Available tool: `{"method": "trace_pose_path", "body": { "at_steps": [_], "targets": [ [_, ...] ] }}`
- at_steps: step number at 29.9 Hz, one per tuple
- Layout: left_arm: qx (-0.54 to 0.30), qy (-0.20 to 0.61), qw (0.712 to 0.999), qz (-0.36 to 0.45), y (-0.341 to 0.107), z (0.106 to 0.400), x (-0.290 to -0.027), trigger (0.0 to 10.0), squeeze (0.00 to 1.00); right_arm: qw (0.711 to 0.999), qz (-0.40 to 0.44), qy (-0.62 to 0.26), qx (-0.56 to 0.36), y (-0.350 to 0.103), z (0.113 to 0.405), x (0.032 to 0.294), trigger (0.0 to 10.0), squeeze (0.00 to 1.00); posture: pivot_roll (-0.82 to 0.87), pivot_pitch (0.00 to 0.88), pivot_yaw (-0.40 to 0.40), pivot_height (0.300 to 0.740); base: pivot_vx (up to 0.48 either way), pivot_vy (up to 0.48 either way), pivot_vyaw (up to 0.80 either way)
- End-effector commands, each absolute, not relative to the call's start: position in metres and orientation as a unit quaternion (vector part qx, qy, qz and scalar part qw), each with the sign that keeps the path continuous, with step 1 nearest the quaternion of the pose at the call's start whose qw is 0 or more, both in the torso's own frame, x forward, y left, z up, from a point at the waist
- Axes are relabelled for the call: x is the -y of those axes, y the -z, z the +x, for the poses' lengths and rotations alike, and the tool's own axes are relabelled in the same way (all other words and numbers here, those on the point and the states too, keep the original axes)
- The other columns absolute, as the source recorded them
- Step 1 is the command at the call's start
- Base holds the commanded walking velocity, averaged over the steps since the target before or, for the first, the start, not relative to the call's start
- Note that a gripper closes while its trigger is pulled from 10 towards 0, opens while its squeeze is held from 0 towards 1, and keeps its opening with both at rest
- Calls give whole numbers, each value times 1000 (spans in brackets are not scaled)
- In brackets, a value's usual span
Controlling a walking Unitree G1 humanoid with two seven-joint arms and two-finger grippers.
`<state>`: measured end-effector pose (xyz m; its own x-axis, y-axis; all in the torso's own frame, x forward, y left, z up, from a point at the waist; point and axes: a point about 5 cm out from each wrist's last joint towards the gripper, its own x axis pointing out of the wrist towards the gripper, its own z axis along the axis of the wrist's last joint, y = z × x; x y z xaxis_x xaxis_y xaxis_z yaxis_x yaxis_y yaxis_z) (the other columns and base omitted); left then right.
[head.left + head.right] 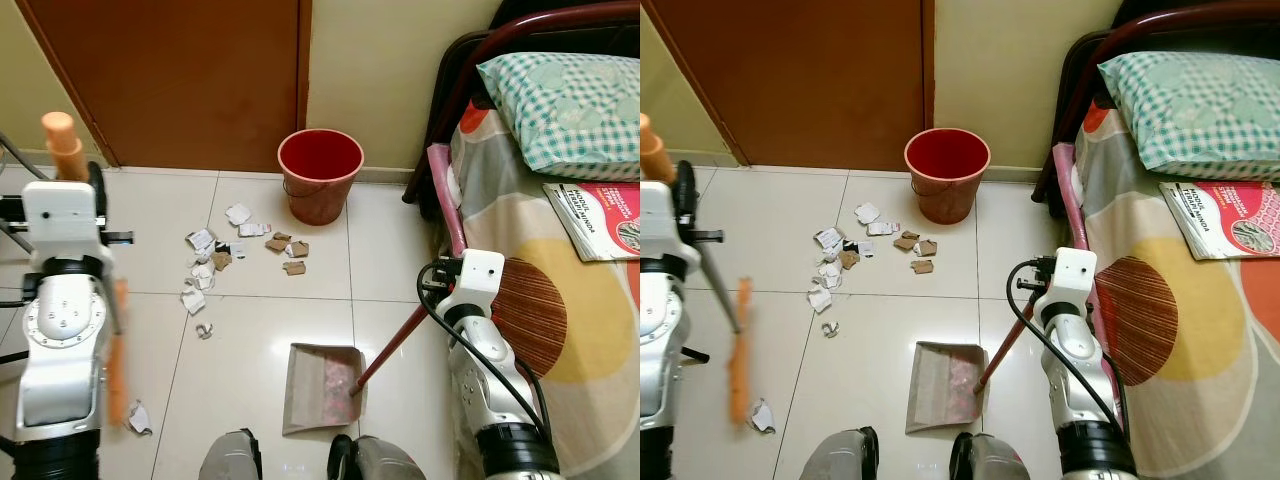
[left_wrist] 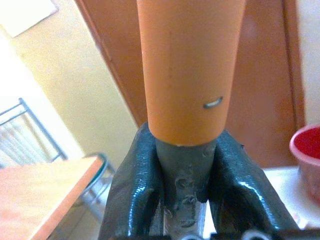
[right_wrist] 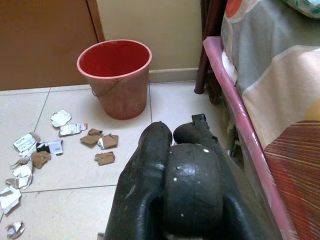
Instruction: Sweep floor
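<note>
Torn paper and cardboard scraps (image 1: 215, 258) lie scattered on the white tiled floor, with one stray piece (image 1: 138, 418) near my left foot. My left gripper (image 2: 182, 150) is shut on the broom's grey shaft just below its orange handle cap (image 1: 62, 140). The orange broom head (image 1: 118, 350) hangs blurred at my left side. A grey dustpan (image 1: 322, 385) rests flat on the floor in front of my feet. Its red handle (image 1: 395, 345) slants up to my right gripper (image 3: 172, 132), which is shut on the handle's black end (image 3: 192, 185).
A red bucket (image 1: 320, 175) stands by the wall beyond the scraps, next to a brown door (image 1: 170, 70). A bed (image 1: 560, 300) with a pillow and a magazine runs along the right. A metal rack (image 2: 30, 130) stands at the left.
</note>
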<state>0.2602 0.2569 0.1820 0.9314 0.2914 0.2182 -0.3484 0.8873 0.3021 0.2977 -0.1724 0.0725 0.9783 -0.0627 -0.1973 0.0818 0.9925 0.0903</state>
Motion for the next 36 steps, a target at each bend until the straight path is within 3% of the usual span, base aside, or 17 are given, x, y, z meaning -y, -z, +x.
{"method": "trace_pose_path", "body": {
  "at_steps": [1,8,18,24,26,31,36],
  "targets": [
    [43,-183,968,167,-167,251,-266,10000,0,993,51,34,-96,-73,298,172,10000,0,78,140,-58,740,0,0,0],
    [-38,-166,974,150,-122,240,-262,10000,0,993,54,35,-97,-72,298,171,10000,0,74,140,-55,740,0,0,0],
    [-73,-78,988,115,-93,264,-238,10000,0,993,58,47,-89,-74,298,173,10000,0,58,137,-59,740,0,0,0],
    [-33,22,997,72,-110,298,-193,10000,0,993,61,50,-83,-78,302,172,10000,0,55,138,-63,740,0,0,0],
    [-32,24,997,72,-110,299,-192,10000,0,993,61,50,-83,-78,302,172,10000,0,55,138,-63,740,0,0,0],
    [-3,96,992,76,-120,313,-154,10000,0,994,57,53,-75,-81,303,172,10000,0,39,140,-61,740,0,0,0],
    [22,131,987,89,-129,322,-135,10000,0,995,54,54,-63,-85,305,171,10000,0,27,138,-56,740,0,0,0]
  ]
}}
